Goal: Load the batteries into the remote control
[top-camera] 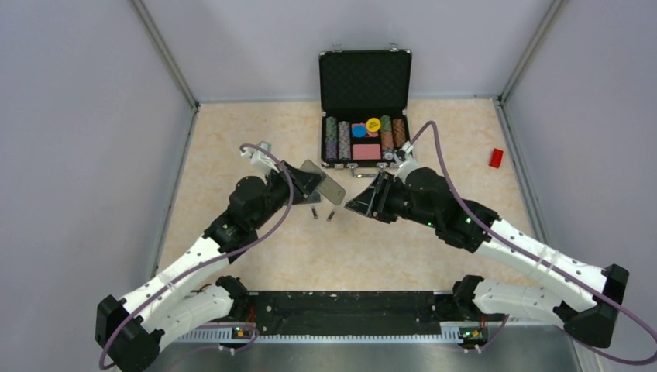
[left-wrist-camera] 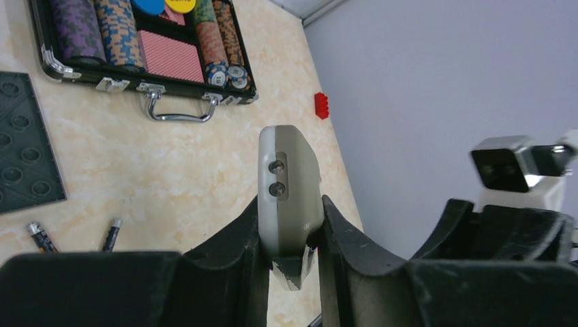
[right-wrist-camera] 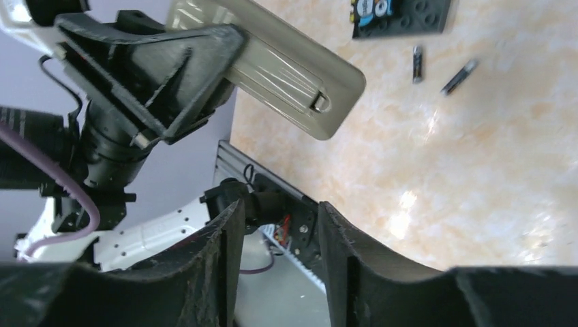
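left end effector (left-wrist-camera: 292,235) clamps the light, slick remote control (left-wrist-camera: 290,170); right end effector (right-wrist-camera: 276,238) narrowly parted, empty; we'd pinch batteries (top-camera: 314,211) mid-length.

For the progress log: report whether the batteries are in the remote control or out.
Out. Both batteries lie on the table; the remote control is held in the left gripper, apart from them.

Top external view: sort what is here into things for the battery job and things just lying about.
For the job:
remote control, gripped in the left claw
batteries, lying loose

Lying about:
poker chip case, open
red block
black studded pad
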